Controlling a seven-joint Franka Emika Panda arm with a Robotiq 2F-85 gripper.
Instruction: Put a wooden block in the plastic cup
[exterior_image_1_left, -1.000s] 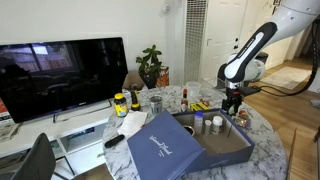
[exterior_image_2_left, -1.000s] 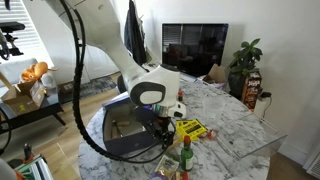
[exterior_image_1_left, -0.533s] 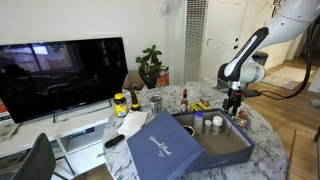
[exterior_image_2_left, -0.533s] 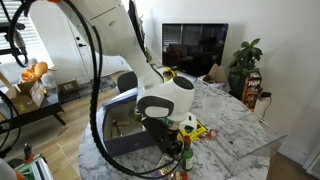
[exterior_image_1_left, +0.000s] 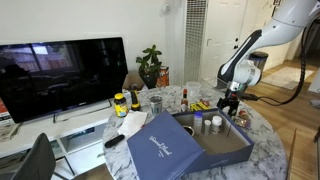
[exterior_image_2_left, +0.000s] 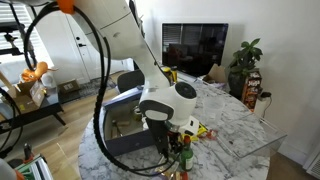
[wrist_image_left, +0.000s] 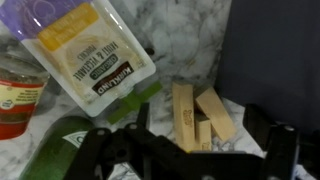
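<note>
In the wrist view, three light wooden blocks (wrist_image_left: 186, 113) lie close together on the marble table, beside the dark blue box (wrist_image_left: 275, 50). My gripper (wrist_image_left: 190, 152) is open, with one black finger on each side of the blocks, just above them. In an exterior view my gripper (exterior_image_1_left: 231, 107) hangs low over the far side of the table, beside the box (exterior_image_1_left: 215, 140). A clear plastic cup (exterior_image_1_left: 155, 102) stands at the back of the table, well away from my gripper. In the other exterior view the fingers show below the arm's wrist (exterior_image_2_left: 165, 103).
A white pouch with a purple label (wrist_image_left: 92, 55), a red-lidded jar (wrist_image_left: 14, 95) and a green bottle (wrist_image_left: 60, 142) lie close beside the blocks. The open box has its lid (exterior_image_1_left: 165, 148) leaning at the front. Bottles (exterior_image_2_left: 185, 155) stand at the table edge. A TV (exterior_image_1_left: 62, 75) is behind.
The arm has swung towards the table edge and come down lower over the blocks. The blocks and the cup have not moved.
</note>
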